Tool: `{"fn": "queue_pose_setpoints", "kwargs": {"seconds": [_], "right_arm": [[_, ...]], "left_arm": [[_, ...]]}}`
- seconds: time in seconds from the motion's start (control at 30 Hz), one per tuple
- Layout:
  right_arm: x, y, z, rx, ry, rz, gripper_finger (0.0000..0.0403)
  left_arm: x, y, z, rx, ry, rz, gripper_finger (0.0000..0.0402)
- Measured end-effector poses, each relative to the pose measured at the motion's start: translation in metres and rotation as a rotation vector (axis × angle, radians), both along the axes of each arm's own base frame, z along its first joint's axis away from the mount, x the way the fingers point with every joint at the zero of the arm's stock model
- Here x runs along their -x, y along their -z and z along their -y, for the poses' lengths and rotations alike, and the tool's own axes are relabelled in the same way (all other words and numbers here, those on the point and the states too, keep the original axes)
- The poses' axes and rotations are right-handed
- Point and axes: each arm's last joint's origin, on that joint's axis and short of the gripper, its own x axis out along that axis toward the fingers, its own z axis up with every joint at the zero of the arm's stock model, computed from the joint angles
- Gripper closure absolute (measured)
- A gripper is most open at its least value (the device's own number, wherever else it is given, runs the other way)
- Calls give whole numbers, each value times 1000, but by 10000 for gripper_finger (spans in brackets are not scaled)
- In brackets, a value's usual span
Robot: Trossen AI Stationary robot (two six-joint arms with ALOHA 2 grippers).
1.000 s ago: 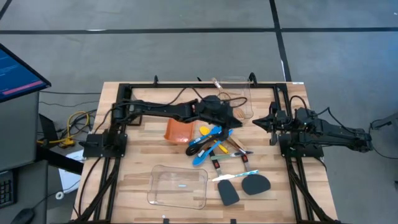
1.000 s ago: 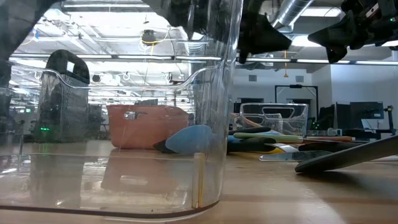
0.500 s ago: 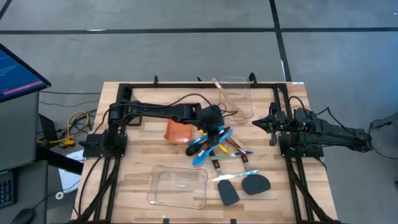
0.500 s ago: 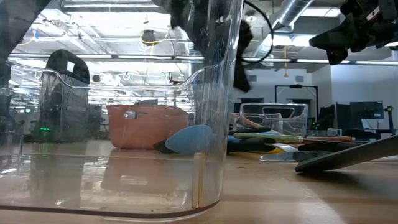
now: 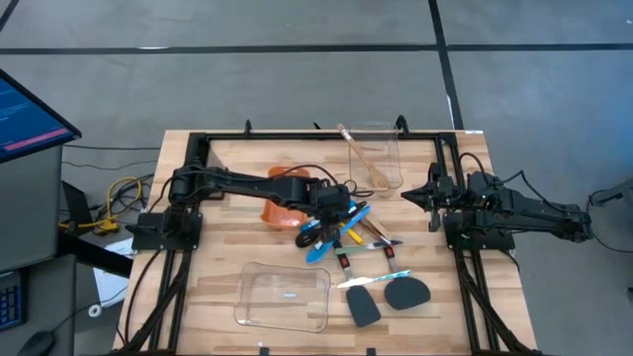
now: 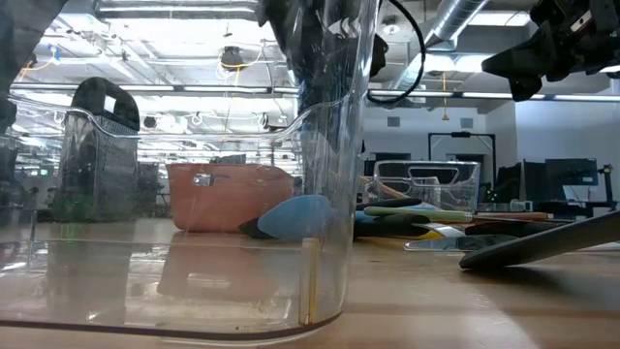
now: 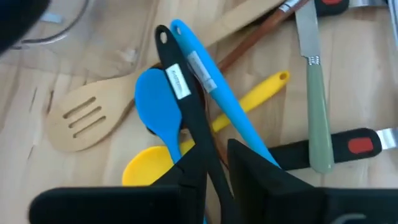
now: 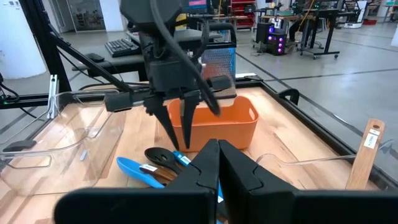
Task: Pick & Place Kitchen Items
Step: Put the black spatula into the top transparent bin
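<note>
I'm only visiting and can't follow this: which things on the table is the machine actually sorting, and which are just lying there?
Part of the job:
- wooden slotted turner
- blue spoon
- yellow spoon
- black spatulas
- left claw, over the pile
- clear container at the back

Just lying about:
- orange bin
- clear container at the front

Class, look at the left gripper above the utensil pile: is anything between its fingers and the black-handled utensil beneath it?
Nothing visible. The left gripper hangs directly over the black-handled utensil, which lies on top of the blue spoon.

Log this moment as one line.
left gripper: open, low over utensil pile | right gripper: shut, parked at right side
</note>
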Motion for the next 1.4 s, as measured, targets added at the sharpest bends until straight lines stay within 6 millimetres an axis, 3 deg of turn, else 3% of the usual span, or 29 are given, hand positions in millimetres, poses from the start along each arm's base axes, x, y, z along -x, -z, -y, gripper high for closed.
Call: {"fn": "queue_pose_setpoints", "kwargs": {"seconds": [0.4,0.83,1.4], "right_arm": [[0,0,0,0,0,-1,402],[0,0,0,0,0,-1,402],[0,0,0,0,0,-1,402]], "left_arm": [[10,28,0,3,-10,-52,265],[19,52,0,20,-40,-73,262],[18,53,1,101,-107,-51,262]]}}
